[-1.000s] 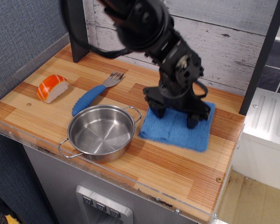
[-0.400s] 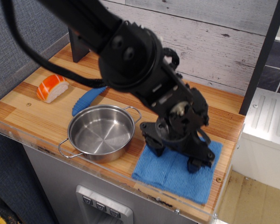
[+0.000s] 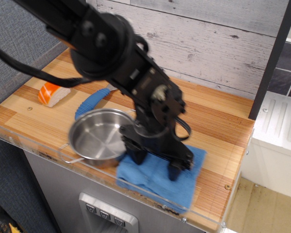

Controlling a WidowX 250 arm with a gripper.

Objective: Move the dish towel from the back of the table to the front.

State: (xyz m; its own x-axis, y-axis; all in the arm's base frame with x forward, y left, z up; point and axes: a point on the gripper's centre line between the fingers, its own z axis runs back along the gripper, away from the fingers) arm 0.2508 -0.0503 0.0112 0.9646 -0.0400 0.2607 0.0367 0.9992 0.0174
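The blue dish towel [image 3: 188, 180] lies flat at the front right of the wooden table [image 3: 223, 136], its front edge against the clear acrylic rim. My black gripper [image 3: 156, 167] stands on the towel's middle, jaws spread wide. One fingertip [image 3: 138, 156] is near the towel's left side and the other [image 3: 174, 172] near its centre, and both press down on the cloth. The arm hides the towel's back edge.
A steel pan [image 3: 92, 138] stands just left of the towel, at the gripper's left finger. A blue-handled fork [image 3: 89, 103] lies behind the pan. An orange-and-white sushi piece [image 3: 52, 93] is at the back left. A white appliance [image 3: 276, 141] stands off the table's right side.
The gripper has moved from the back right of the table forward and to the left, and the towel has slid with it to the front rim. The pan now looks blurred and slightly shifted left.
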